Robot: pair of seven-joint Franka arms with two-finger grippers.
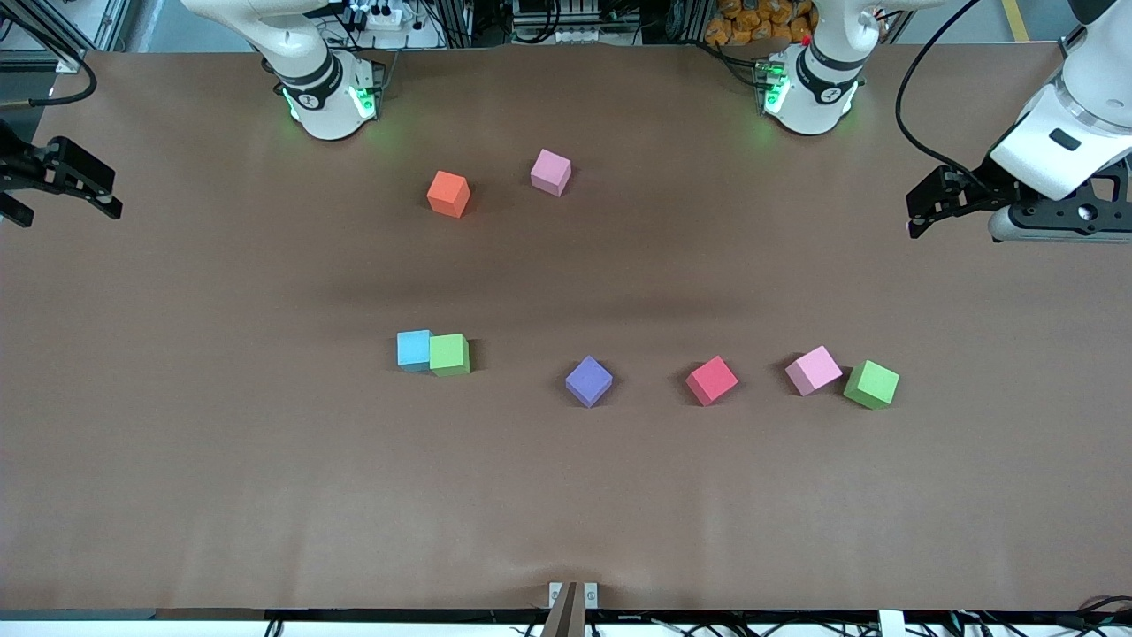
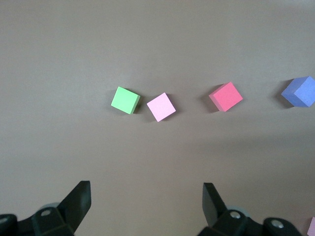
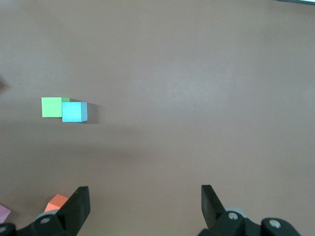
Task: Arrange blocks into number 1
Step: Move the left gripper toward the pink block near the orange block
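The blocks lie loose on the brown table. A light blue block [image 1: 413, 349] [image 3: 75, 111] touches a green block [image 1: 449, 355] [image 3: 51, 107] toward the right arm's end. A red block [image 1: 712, 380] [image 2: 226, 97], a pink block [image 1: 814, 370] [image 2: 161, 106] and a second green block [image 1: 871, 384] [image 2: 125, 100] sit in a row toward the left arm's end. Another pink block [image 1: 551, 172] lies close to the robot bases. My left gripper [image 1: 920, 217] [image 2: 146, 196] hangs open and empty over its table end. My right gripper [image 1: 71, 212] [image 3: 145, 199] waits open and empty at the other end.
An orange cube [image 1: 448, 194] [image 3: 56, 202] sits beside the pink block close to the bases. A purple cube [image 1: 589, 381] [image 2: 300, 91] lies between the light blue-green pair and the red block. The two arm bases [image 1: 332, 97] [image 1: 809, 88] stand at the table's top edge.
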